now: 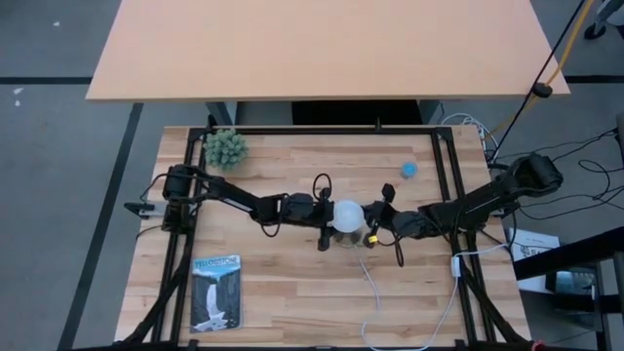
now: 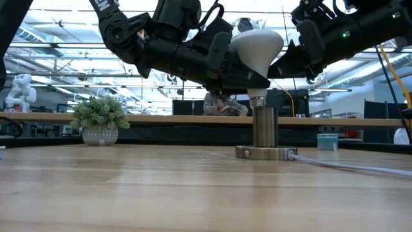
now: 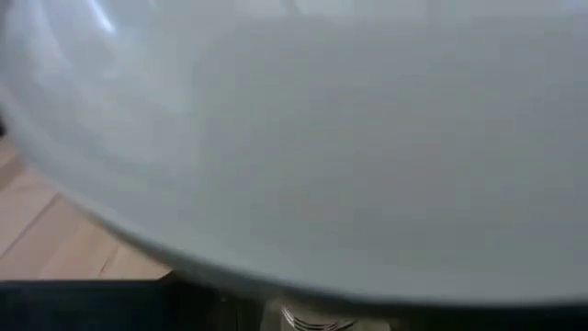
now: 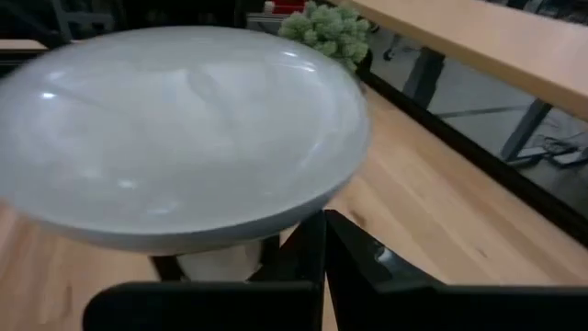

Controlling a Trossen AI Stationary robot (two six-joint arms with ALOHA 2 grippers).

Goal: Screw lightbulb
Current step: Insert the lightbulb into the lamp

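- The desk [image 1: 292, 283], pale wood planks, carries everything; both dark arms reach in low from its two sides and meet near its middle.
- The left arm stretches from its base toward the centre, wrist bent down, so the left claw [image 2: 241, 80] sits against the cone-shaped body of the lightbulb [image 2: 256, 46], clasping it from one side with its fingers part-spread around it.
- The right arm comes in from the opposite side at a similar slant; the right claw [image 1: 371, 232] is clenched with nothing in it, its tip just beside the bulb's body, opposite the left claw.
- The lightbulb stands upright between the two claws, dome up, its threaded end entering the top of the socket [image 2: 264, 132], which stands directly below both claws.
- The socket's silvery base disc rests on the desk, a white cord [image 2: 347, 165] trailing away from it.
- In the left wrist view the bulb's white surface fills nearly everything, hiding that claw's fingers; whether the right claw actually touches the bulb cannot be made out.
- A small green plant [image 1: 225, 147] sits well apart from the left claw, near the desk's far edge.
- A blue cap [image 1: 409, 169] lies beyond the right claw.
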